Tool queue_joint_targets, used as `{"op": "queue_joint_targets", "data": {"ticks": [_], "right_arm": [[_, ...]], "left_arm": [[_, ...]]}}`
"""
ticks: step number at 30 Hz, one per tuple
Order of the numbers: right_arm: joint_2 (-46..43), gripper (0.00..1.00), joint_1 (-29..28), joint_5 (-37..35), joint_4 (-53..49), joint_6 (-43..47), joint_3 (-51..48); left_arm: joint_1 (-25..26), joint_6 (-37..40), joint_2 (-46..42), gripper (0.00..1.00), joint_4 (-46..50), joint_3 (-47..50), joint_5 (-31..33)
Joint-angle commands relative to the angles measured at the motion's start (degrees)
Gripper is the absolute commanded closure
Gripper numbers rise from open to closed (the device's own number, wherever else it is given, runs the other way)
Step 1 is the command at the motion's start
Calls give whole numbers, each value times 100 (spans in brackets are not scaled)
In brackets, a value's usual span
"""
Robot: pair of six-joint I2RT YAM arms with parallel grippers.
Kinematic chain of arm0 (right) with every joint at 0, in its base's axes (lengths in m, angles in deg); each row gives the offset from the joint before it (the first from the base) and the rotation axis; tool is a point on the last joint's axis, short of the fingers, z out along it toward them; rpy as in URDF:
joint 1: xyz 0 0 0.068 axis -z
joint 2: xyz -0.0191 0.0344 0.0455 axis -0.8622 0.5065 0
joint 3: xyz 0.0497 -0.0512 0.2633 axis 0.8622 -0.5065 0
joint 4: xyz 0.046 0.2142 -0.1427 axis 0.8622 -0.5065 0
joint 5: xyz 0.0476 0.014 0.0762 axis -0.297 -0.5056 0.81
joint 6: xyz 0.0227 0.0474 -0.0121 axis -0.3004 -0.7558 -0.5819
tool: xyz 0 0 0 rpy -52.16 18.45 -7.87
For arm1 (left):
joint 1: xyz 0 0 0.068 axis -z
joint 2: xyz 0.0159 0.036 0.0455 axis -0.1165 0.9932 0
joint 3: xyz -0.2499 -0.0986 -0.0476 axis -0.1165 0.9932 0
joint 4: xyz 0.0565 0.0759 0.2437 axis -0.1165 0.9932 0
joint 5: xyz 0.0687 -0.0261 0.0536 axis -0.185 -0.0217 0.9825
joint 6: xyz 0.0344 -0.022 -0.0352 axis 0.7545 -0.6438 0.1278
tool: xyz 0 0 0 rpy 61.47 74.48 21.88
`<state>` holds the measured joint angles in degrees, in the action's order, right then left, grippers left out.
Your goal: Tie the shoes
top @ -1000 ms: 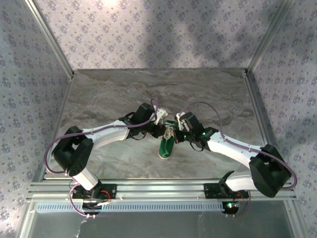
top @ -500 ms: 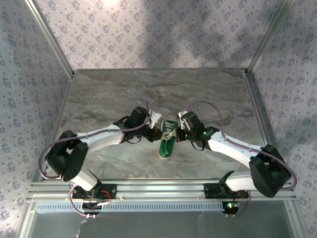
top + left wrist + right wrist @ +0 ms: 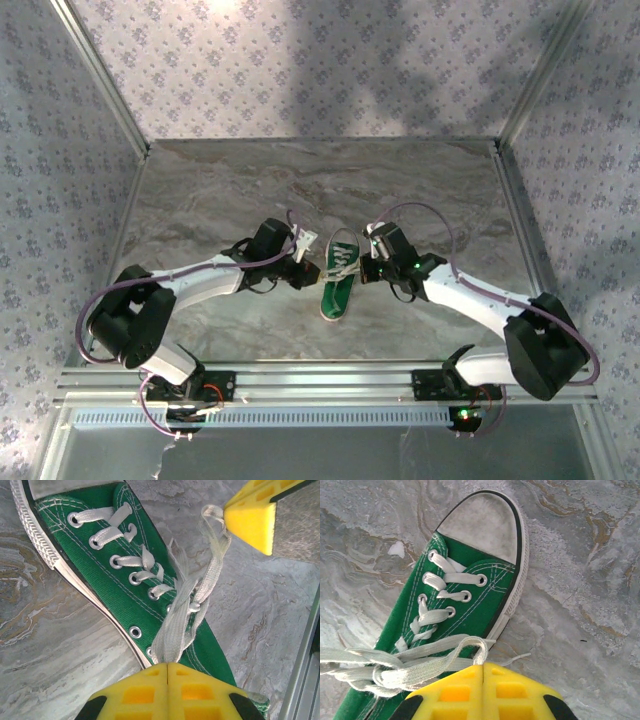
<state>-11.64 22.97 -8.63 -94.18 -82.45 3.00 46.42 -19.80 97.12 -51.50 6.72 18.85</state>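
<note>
From above, the green shoe (image 3: 338, 285) lies on the table (image 3: 200, 200), between my left claw (image 3: 312, 268) and right claw (image 3: 363, 268). Left wrist: my left claw is squeezed tight on a white lace (image 3: 175, 625) beside the shoe. Right wrist: my right claw is squeezed tight on the other lace (image 3: 437, 652).

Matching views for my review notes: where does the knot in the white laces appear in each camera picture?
Top external: the lace knot is just below mid-picture, on the shoe between the two wrists.
Left wrist: the knot is right of centre.
Right wrist: the knot is at lower left.
Shared landmark: the green sneaker, with its row of eyelets.
</note>
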Motion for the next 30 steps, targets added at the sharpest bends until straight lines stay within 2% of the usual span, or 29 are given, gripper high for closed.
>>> {"op": "queue_joint_targets", "data": {"ticks": [1, 6, 14, 25, 30], "right_arm": [[-285, 100, 32, 363, 181, 153, 13], [-453, 100, 13, 979, 516, 303, 11], [-320, 100, 71, 827, 407, 251, 283], [-210, 100, 117, 798, 344, 248, 581], [-199, 100, 188, 605, 194, 191, 613]], "left_arm": [[-33, 237, 112, 100, 258, -234, -5], [-28, 446, 220, 100, 524, -501, 33], [-32, 1080, 169, 100, 1023, -775, 203], [20, 2441, 201, 100, 1849, -1196, 519], [135, 2923, 91, 100, 1931, -1161, 511]]}}
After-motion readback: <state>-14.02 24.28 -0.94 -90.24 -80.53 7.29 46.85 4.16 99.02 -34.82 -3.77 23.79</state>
